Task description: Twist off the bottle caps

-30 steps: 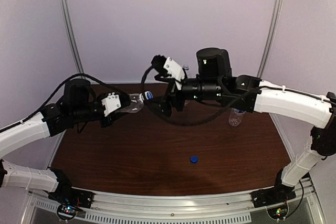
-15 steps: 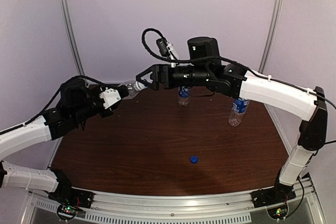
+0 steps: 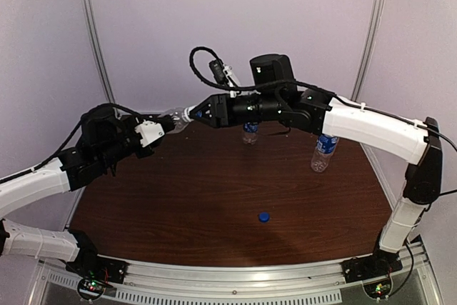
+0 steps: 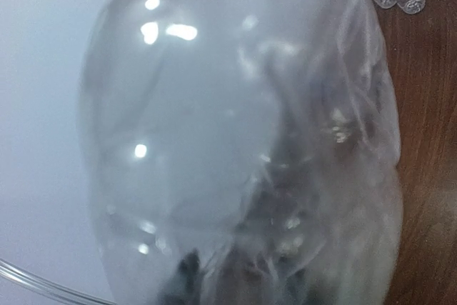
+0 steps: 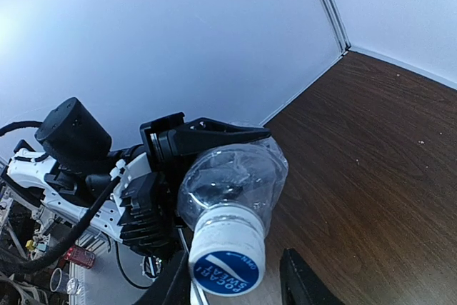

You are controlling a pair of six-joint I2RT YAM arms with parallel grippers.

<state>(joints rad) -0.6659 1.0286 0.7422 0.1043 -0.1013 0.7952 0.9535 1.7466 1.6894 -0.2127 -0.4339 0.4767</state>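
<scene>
L gripper [image 3: 158,131] is clamping the held bottle [image 5: 232,176] by its body, up in the air over the far-left part of the table [image 3: 178,198], neck pointing at the R arm. In the L wrist view clear plastic is filling the frame, w/ the fingers only dimly showing through. R gripper [image 3: 196,113] is sitting w/ jaws apart, one finger each side of the white-and-blue cap [image 5: 227,258]. It's not pinching yet: a gap is showing on one side, and the other finger looks v. close. Step in hand, I reckon, is lining up on this cap before the grip. Next move is calling for closing squarely on the cap rim, then rolling the R wrist about the bottle's axis while L is stopping the body from spinning. The plastic looks thin & squashy, so too hard a squeeze risks buckling it. A loose dark blue cap [image 3: 264,216] is lying front-centre on the table, so at least one looks done. The mid bottle [image 3: 250,132] is standing at the back, just beyond the R forearm, & the right-hand bottle [image 3: 323,151] is standing further right. Room: the work is going on close to the back wall [image 3: 214,26] & the left upright rail [image 3: 96,41], so it's tight behind, w/ more space toward the near edge. The cable loop [image 3: 200,58] is arching over the R wrist & might snag during twists.
</scene>
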